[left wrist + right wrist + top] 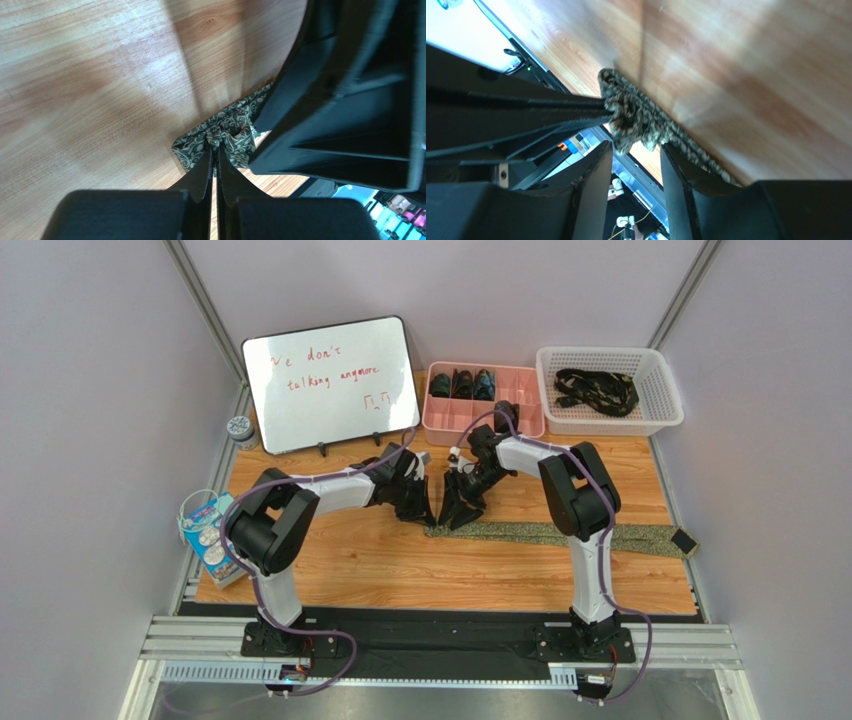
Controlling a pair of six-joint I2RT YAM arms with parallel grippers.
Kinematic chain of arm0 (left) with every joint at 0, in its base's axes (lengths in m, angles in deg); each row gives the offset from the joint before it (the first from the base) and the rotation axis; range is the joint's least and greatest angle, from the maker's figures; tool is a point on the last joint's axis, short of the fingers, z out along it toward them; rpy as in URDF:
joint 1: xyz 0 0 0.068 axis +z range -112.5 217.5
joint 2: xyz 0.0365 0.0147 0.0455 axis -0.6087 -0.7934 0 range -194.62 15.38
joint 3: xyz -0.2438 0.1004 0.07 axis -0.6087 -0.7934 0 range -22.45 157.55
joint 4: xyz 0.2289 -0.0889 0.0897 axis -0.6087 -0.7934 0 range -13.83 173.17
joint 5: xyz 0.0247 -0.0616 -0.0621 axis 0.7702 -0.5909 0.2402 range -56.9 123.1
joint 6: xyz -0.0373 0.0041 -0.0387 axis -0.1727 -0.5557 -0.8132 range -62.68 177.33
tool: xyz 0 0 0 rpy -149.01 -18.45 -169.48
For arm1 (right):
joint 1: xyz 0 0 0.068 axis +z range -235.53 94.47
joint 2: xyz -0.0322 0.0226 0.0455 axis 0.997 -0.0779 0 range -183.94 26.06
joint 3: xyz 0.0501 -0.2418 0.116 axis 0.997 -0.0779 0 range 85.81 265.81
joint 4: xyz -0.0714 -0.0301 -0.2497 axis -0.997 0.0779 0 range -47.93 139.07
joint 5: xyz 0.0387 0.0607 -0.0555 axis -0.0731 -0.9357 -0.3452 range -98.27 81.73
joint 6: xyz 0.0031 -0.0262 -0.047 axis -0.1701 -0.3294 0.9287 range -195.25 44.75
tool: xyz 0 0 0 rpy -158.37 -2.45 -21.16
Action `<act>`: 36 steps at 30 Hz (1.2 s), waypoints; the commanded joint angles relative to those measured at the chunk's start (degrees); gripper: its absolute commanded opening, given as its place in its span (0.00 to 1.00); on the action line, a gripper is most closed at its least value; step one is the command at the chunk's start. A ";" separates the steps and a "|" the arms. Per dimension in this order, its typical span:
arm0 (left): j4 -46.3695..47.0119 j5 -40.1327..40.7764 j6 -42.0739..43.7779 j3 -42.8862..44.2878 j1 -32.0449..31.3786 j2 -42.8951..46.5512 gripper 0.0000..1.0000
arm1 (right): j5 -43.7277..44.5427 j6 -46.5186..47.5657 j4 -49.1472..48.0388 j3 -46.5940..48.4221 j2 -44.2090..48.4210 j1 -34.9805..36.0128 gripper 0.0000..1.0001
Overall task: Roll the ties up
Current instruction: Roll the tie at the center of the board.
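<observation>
The left arm point(325, 490) and right arm point(522, 453) are built alike, with smooth white shells on the links and bulky matte black housings at the joints. A thin purple cable point(258, 592) runs along each, looping near the black base plates point(585, 640). The left fingers point(200, 172) and right fingers point(596, 175) are flat, angular black plastic blades with ribbed bracing.

I count one green tie point(500, 532), one whiteboard point(330, 380), one pink tray point(500, 420) with four dark rolls point(462, 385), one white basket point(665, 400) and two arms point(330, 490). The dark ties point(597, 390) in the basket I cannot count.
</observation>
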 commanded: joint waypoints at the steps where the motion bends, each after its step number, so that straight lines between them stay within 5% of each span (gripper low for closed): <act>1: -4.86 5.33 2.17 -0.01 -0.24 -1.60 0.00 | -0.62 -2.89 -2.24 2.53 -1.38 0.89 0.44; 10: -4.69 5.68 1.73 0.26 -0.59 -1.68 0.00 | -2.46 -4.74 -3.47 1.92 -1.91 1.16 0.26; 14: -4.25 5.51 1.47 0.17 -0.59 -0.99 0.00 | -2.03 -3.60 -3.13 1.13 -2.17 0.81 0.00; 17: -3.72 5.51 1.38 -0.45 -0.42 1.03 0.07 | -0.97 -1.84 -3.12 0.07 -2.70 -0.07 0.00; 20: -1.28 2.88 0.33 -1.76 0.98 4.54 0.42 | -0.10 0.27 -3.21 -0.81 -3.23 -1.12 0.00; 23: 0.23 -0.37 -1.52 -3.26 2.92 7.27 0.55 | 0.61 1.58 -3.91 -1.95 -3.32 -2.00 0.00; 36: 7.34 -5.48 -5.91 -10.29 5.03 7.73 0.57 | 1.93 2.56 -7.34 -5.64 -3.14 -2.27 0.00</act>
